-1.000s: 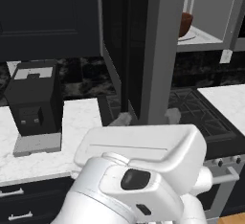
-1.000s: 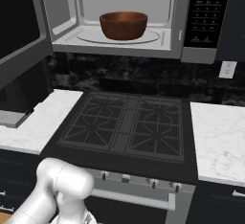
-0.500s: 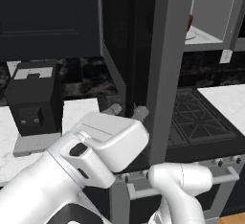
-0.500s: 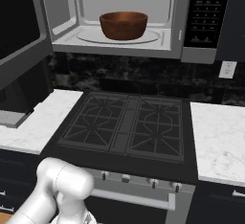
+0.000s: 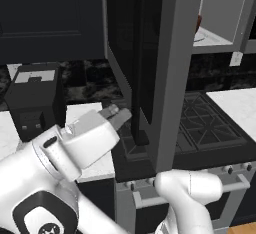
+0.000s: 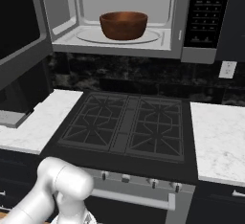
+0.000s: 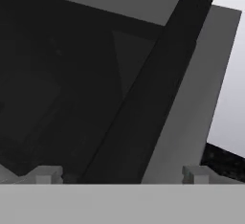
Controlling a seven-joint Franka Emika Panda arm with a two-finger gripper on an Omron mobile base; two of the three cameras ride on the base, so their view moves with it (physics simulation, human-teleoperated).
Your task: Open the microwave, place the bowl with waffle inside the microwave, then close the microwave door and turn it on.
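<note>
One dark reddish-brown bowl [image 6: 123,25] sits upright on the round turntable inside the microwave [image 6: 143,22], whose pale grey cavity stands open above a black gas stove [image 6: 127,126]. The waffle cannot be made out from this angle; the left base view catches only a sliver of the bowl at the cavity's edge. The microwave door [image 5: 150,53] — a black glass panel framed in grey — is swung wide, edge-on to the left base camera, its dark vertical bar handle [image 5: 140,123] hanging just beyond the white arm's wrist. In the hand view the handle [image 7: 148,94] runs diagonally across the frame, lying between the two spread fingers [image 7: 47,174] at the bottom; the fingers [image 5: 114,113] stand wide apart, clamped on nothing, close to the door's lower end. Whether they touch the door cannot be told. A small black coffee machine [image 5: 34,105] rests on the white marble surface [image 5: 85,115] left of the stove — well apart from the microwave's control panel [image 6: 203,12] at right.
</note>
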